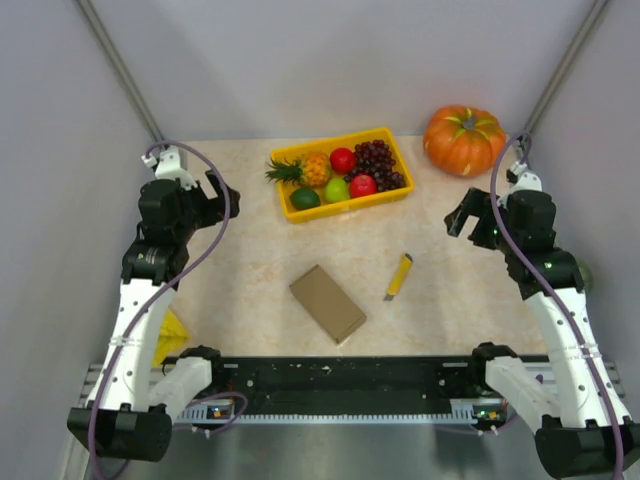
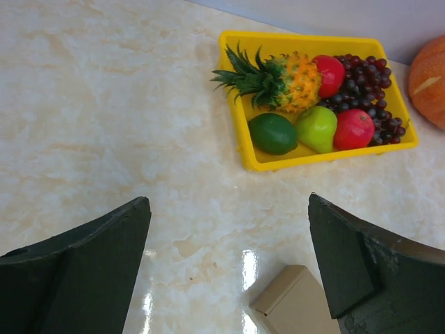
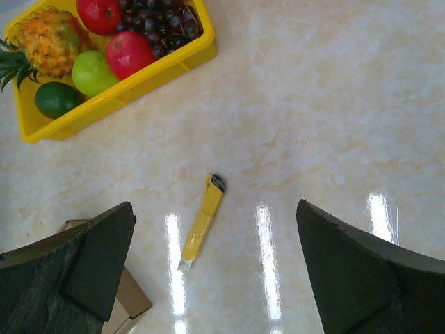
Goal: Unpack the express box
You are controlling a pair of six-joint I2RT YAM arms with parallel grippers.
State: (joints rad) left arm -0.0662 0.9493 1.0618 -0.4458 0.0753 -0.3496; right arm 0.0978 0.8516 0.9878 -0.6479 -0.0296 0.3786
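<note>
The express box (image 1: pixel 327 302), flat brown cardboard, lies closed near the table's front centre; its corner shows in the left wrist view (image 2: pixel 295 306) and the right wrist view (image 3: pixel 125 299). A yellow utility knife (image 1: pixel 398 277) lies just right of it, also in the right wrist view (image 3: pixel 201 223). My left gripper (image 1: pixel 215 200) is open and empty, raised at the left. My right gripper (image 1: pixel 465 215) is open and empty, raised at the right.
A yellow tray (image 1: pixel 345 203) of fruit stands at the back centre, also in the left wrist view (image 2: pixel 257 160) and the right wrist view (image 3: pixel 132 87). An orange pumpkin (image 1: pixel 464 139) sits at the back right. A yellow object (image 1: pixel 172 335) lies at the left edge.
</note>
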